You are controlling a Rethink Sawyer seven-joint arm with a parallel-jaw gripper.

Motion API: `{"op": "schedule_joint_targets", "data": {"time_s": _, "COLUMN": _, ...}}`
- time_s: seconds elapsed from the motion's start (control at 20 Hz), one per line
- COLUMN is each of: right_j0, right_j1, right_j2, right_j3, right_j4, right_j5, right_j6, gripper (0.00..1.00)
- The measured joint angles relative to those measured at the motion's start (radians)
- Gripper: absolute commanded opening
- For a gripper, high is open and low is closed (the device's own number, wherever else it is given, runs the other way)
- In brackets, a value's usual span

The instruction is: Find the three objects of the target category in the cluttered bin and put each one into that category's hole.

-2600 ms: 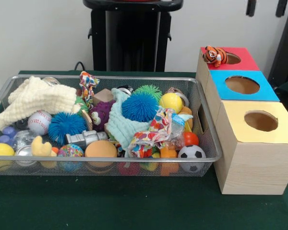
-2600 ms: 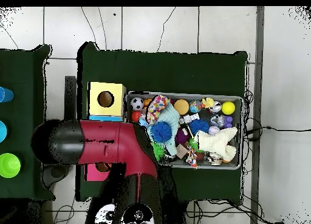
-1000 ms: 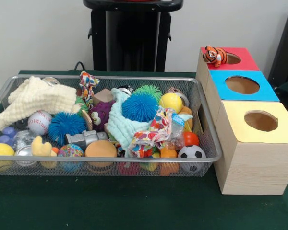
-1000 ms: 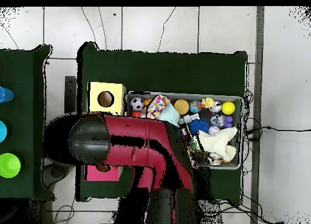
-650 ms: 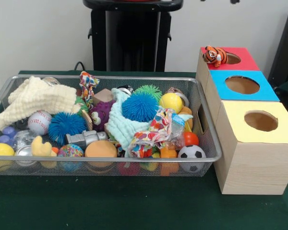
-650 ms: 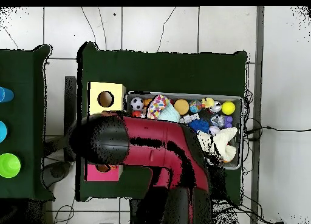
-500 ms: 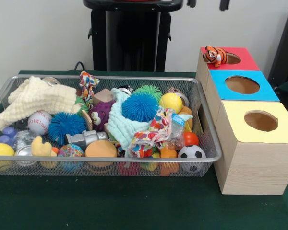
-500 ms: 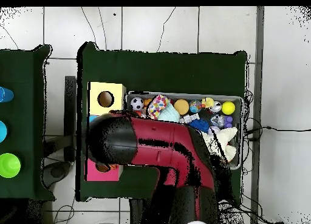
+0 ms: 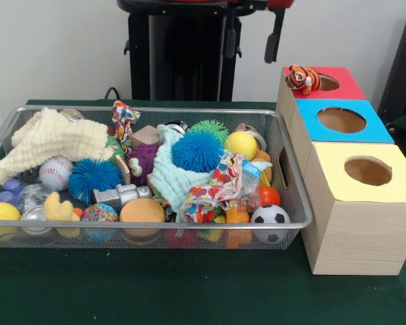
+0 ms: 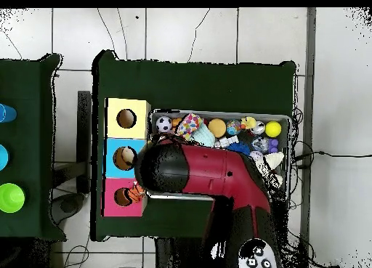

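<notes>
The wire mesh bin is full of toys. A pale yellow duck lies at its front left corner; it also shows in the overhead view. An orange striped soft toy sits on the red-topped box beside that box's hole, and shows in the overhead view. A purple furry toy lies mid-bin. The blue-topped box's hole is dark and uncovered, as in the overhead view. My gripper hangs open and empty high above the bin's far right end, apart from everything.
The red-topped box and yellow-topped box flank the blue one at the bin's right. Blue spiky puffballs, balls, cloths and a soccer ball crowd the bin. In the overhead view the arm hides much of the bin.
The arm has swung across above the boxes and bin. The gripper's fingers have come down into the top of the front view and moved left. The toys have not moved.
</notes>
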Motion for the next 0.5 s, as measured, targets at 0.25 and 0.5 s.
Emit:
{"op": "schedule_joint_targets", "data": {"time_s": 0.25, "right_j0": -0.032, "right_j1": 0.029, "right_j2": 0.04, "right_j3": 0.028, "right_j4": -0.023, "right_j5": -0.037, "right_j6": 0.0, "gripper": 1.0}}
{"op": "schedule_joint_targets", "data": {"time_s": 0.5, "right_j0": -0.04, "right_j1": 0.064, "right_j2": 0.07, "right_j3": 0.046, "right_j4": -0.032, "right_j5": -0.066, "right_j6": 0.0, "gripper": 1.0}}
